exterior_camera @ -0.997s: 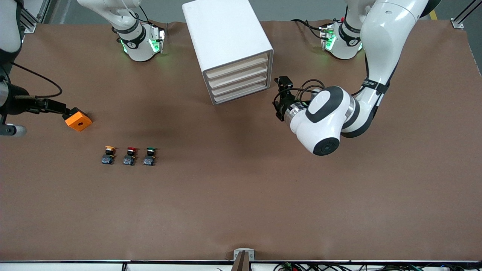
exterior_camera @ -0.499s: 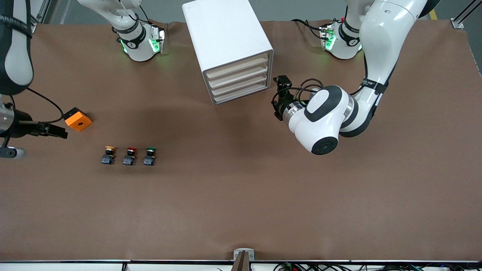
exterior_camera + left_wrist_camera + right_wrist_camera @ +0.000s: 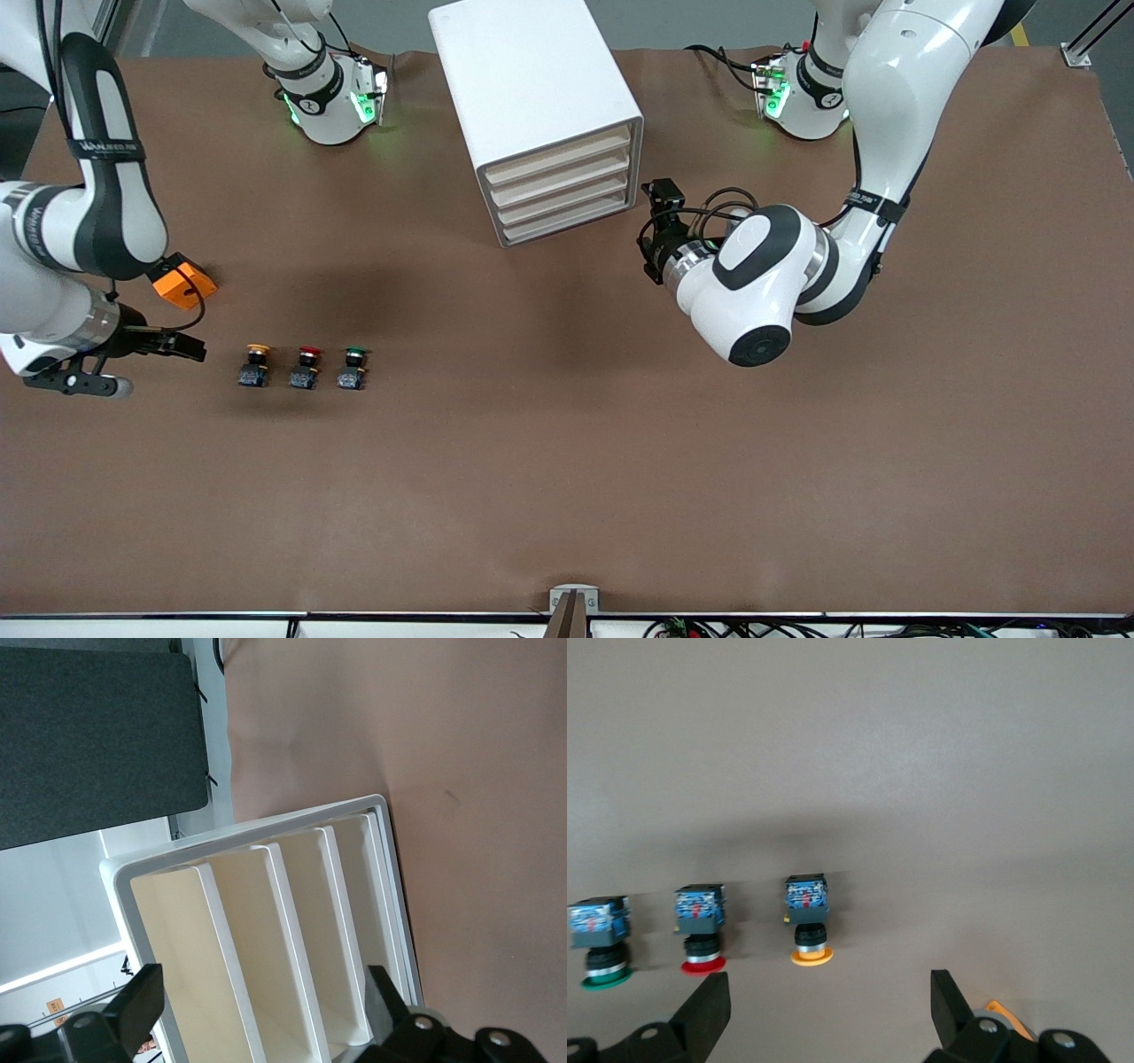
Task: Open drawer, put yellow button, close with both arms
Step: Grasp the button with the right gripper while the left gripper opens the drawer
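The white cabinet [image 3: 523, 80] stands near the robots' bases, with all four drawers shut. The highest drawer [image 3: 560, 157] also shows in the left wrist view [image 3: 177, 966]. My left gripper [image 3: 654, 251] is open and empty, facing the drawer fronts from the left arm's end; its own view shows it open too [image 3: 264, 1010]. The yellow button [image 3: 256, 364] stands in a row with the red button [image 3: 306, 366] and the green button [image 3: 353, 367]. My right gripper [image 3: 188, 347] is open and empty, well above the table near the yellow button [image 3: 809, 921] toward the right arm's end [image 3: 828, 1014].
An orange block [image 3: 184, 282] with a hole lies by the right arm's wrist, farther from the front camera than the buttons. The red button [image 3: 700, 930] and green button [image 3: 602, 939] stand beside the yellow one.
The right arm has swung in, carrying its gripper from beside the orange block to beside the yellow button. The left arm has hardly shifted.
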